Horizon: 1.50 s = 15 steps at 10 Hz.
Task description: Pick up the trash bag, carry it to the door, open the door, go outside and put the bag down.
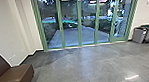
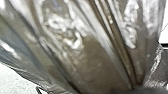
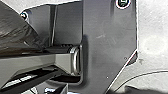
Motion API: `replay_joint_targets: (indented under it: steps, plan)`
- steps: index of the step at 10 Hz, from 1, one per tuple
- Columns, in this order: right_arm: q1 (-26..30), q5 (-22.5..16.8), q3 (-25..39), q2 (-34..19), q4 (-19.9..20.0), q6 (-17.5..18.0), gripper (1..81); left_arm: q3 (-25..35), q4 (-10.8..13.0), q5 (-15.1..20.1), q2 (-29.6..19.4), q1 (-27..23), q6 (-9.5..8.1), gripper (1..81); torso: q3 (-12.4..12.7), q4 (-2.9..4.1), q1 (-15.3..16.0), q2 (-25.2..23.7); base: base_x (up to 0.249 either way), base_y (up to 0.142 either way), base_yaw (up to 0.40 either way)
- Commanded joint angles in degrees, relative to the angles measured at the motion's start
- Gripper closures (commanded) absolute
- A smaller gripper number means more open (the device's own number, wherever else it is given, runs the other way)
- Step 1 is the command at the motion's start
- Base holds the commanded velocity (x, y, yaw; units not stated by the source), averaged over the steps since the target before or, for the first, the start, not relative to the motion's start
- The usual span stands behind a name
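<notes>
1. Pickup: looks done, as far as can be judged. The trash bag (image 2: 95, 65), dark, shiny and crinkled, is seen right up close in the left wrist view, and what's taken to be part of it is caught beside the robot's base in the right wrist view. It's probably being carried on the left side, but the actual hold can't be confirmed.
2. Grip check: no luck, tbh. Whether the left gripper or the right gripper is spread, pressed together or pinching the bag can't be told from here.
3. Carry to the door: partway, at a guess. The green-framed glass wall (image 1: 79, 23) is faced from indoors, with a stretch of bare grey floor (image 1: 79, 66) left to be crossed. A brown seat (image 1: 13, 75) is passed by on the left side, and grey bins (image 1: 140, 35) are parked near the wall on the right.
4. Door: not done. What's likely meant is the door (image 1: 119, 38) at the right end of the glass, and it appears closed.
5. Outside and drop-off: not done either. The pale paving (image 1: 77, 37) is only seen through the glass, so the bag has yet to be taken out and set down.
</notes>
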Motion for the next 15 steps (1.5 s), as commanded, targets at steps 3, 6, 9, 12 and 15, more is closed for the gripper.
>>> replay_joint_targets:
  steps: [3,6,9,12,15]
  plan:
    - [2.6,-3.5,0.1,0.2,-0.2,-0.1,1.0,-0.5,0.1,4.9,-0.4,-2.9,0.47,81.1,0.0,0.00,0.0,0.0,0.000,0.000,-0.307]
    - [2.5,-3.5,0.1,0.3,-0.2,-0.1,1.0,-0.5,0.1,4.9,-0.4,-2.9,0.47,81.1,0.0,0.00,0.0,0.0,0.000,0.000,-0.291]
    - [2.7,-3.5,0.1,0.3,-0.3,-0.1,1.0,-0.5,0.1,4.9,-0.3,-2.9,0.38,81.1,0.0,0.00,0.0,0.0,0.000,0.000,-0.262]
    - [2.8,-3.6,0.1,0.3,-0.4,-0.1,1.0,-0.5,0.0,4.9,-0.3,-2.9,0.38,81.1,0.0,0.00,0.0,0.0,0.000,0.000,-0.222]
    - [2.8,-3.5,0.1,0.3,-0.8,0.0,1.0,-0.5,0.1,4.9,-0.3,-2.9,0.38,81.1,0.0,-0.02,0.0,0.0,0.000,0.000,-0.167]
